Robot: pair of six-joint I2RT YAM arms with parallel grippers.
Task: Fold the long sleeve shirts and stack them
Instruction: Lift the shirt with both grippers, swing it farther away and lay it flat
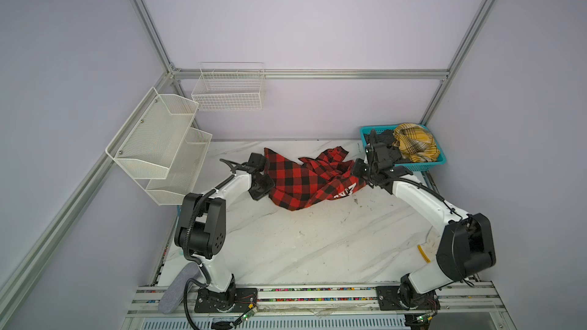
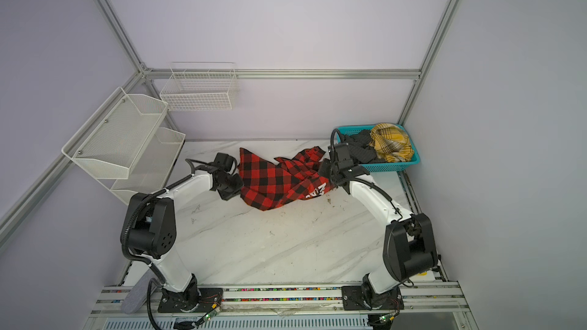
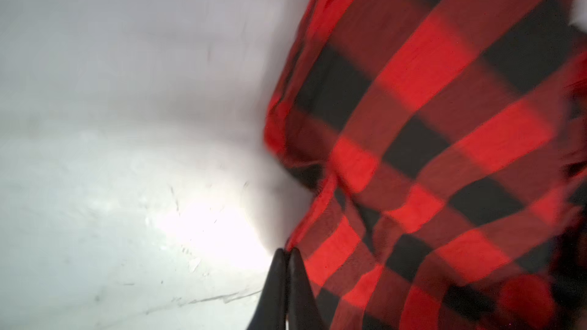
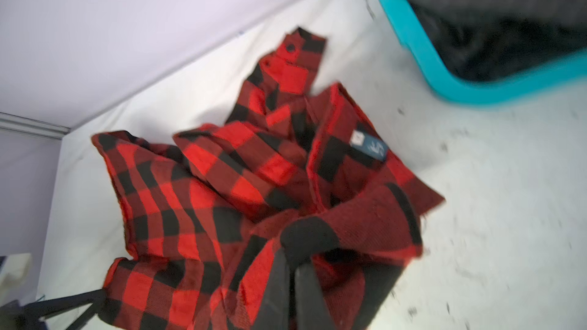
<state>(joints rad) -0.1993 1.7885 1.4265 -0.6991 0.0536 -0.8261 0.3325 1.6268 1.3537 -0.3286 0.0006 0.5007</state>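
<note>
1 red-and-black shirt (image 1: 298, 182) sits bunched on the far tabletop (image 1: 301, 242); left hand (image 3: 287, 253) clamped on its edge, right hand (image 4: 293, 261) clamped on a fold, near the teal basket (image 1: 424, 166) holding the yellow plaid shirt (image 1: 413, 144) and dark grey shirt (image 1: 384, 137)

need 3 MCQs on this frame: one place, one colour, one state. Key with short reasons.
1. Where is the mustard plaid garment? A tabletop; B teal basket; C wall rack.
2. The shirt outside the basket is: A blue-white stripe; B red-black check; C plain green.
3. The right gripper is: A open, clear of cloth; B out of view; C shut on the shirt.

Key: B, it lies heaped in the basket in both top views; B, the checks show in every view; C, the right wrist view shows cloth bunched in its closed jaws.
</note>
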